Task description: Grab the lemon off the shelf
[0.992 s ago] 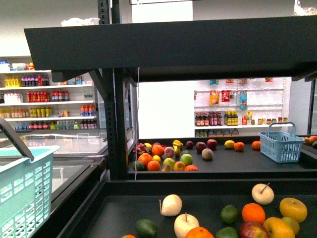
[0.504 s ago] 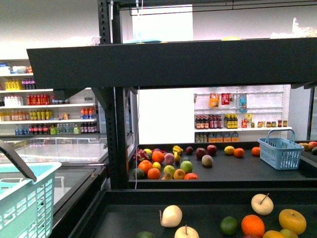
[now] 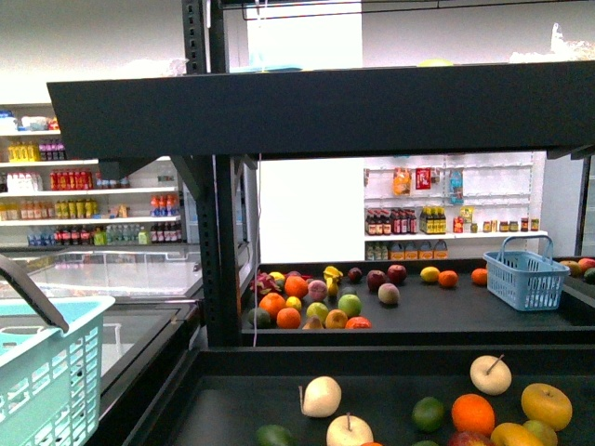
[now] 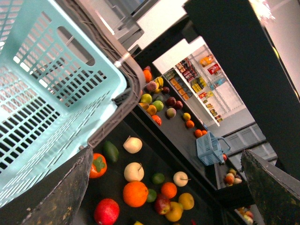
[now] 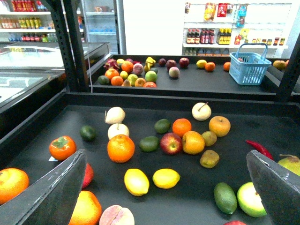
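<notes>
Right wrist view, near tray of the shelf [image 5: 197, 206], with twelve o'clock taken as the direction of the blue basket [image 5: 248, 68] on the far tray; the lemon [image 5: 166, 178] lies on the dark tray floor at about six o'clock from the red apple [image 5: 171, 143], clear of it; a second yellow oval [image 5: 136, 182] sits just beside the lemon at its nine o'clock, so alike that which of the two is the truer lemon cannot be settled here; long axis of the lemon runs roughly nine to three o'clock, tapered tip toward three; the neighbour's axis runs nearer eleven to five; the right gripper [image 5: 165, 153] hangs above the tray with its two fingers spread wide and nothing between them, the lemon lying close to its centre line on the six o'clock side; the left gripper [image 4: 166, 152] is likewise spread and empty, close against the teal basket [image 4: 42, 89], and no lemon can be made out in its view; judged: the right arm is the nearer, and a descent with the jaws closing across the short axis, twelve to six, should suit, with care not to nudge the neighbour
</notes>
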Tool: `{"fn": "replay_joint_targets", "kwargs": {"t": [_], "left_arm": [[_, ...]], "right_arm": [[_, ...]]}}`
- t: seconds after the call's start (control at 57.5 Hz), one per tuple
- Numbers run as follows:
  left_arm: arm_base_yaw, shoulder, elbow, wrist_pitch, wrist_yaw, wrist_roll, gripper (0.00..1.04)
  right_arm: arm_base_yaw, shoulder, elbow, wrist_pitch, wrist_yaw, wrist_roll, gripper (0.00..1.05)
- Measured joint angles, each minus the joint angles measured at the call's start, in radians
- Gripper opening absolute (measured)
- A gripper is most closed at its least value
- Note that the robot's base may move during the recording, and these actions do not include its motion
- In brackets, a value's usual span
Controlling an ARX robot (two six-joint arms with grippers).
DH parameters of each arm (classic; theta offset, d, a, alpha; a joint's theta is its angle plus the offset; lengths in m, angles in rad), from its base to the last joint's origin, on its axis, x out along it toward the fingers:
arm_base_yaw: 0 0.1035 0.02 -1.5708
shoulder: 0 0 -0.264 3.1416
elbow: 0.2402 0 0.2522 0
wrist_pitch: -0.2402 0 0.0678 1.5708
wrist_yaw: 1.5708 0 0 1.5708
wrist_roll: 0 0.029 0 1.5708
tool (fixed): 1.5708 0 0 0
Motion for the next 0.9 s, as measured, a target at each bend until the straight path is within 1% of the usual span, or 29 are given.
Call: {"fn": "replay_joint_targets", "kwargs": {"t": [0.07, 0.174, 0.278, 0.331, 0.435, 0.522, 0.731, 0.905], "left_arm": [[0.018, 0.114, 0.067, -0.007, 0.014, -0.032, 0.97], [0.018, 0.231, 0.137, 0.021, 0.03, -0.071, 0.97], [0.002, 0.365, 0.209, 0.099, 0.032, -0.153, 0.97], [-0.008, 0.419, 0.225, 0.162, 0.033, -0.2, 0.97], [-0.019, 0.482, 0.24, 0.269, 0.056, -0.253, 0.97], [-0.023, 0.528, 0.257, 0.336, 0.056, -0.298, 0.97], [-0.024, 0.643, 0.314, 0.4, 0.03, -0.369, 0.97], [-0.028, 0.686, 0.349, 0.442, 0.028, -0.38, 0.97]], "right_arm": [[0.0, 0.0, 0.0, 0.0, 0.0, 0.0, 1.02], [0.0, 0.0, 0.0, 0.0, 0.0, 0.0, 1.02], [0.0, 0.0, 0.0, 0.0, 0.0, 0.0, 1.02], [0.0, 0.0, 0.0, 0.0, 0.0, 0.0, 1.02], [0.0, 0.0, 0.0, 0.0, 0.0, 0.0, 1.02], [0.0, 0.0, 0.0, 0.0, 0.0, 0.0, 1.02], [0.0, 0.0, 0.0, 0.0, 0.0, 0.0, 1.02], [0.0, 0.0, 0.0, 0.0, 0.0, 0.0, 1.02]]}}
